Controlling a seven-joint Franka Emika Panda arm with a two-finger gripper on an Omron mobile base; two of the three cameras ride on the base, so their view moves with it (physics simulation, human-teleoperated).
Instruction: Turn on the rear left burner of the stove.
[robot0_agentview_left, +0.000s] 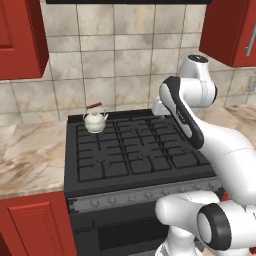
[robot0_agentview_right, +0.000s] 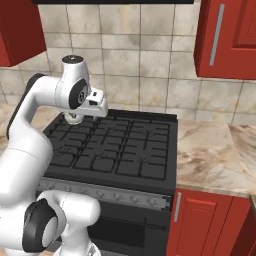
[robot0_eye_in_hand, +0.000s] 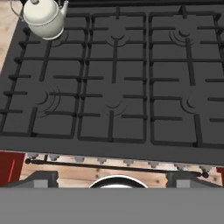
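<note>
Hovering high above stove, arm bent, hand facing down; gripper state unclear; kettle on rear left burner.

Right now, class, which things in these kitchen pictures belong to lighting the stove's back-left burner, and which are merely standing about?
Belongs to the job:
wide black gas stove
small round black rear left burner, under the kettle
row of small grey knobs

Standing about:
white kettle
red cabinets
marble counter
</note>
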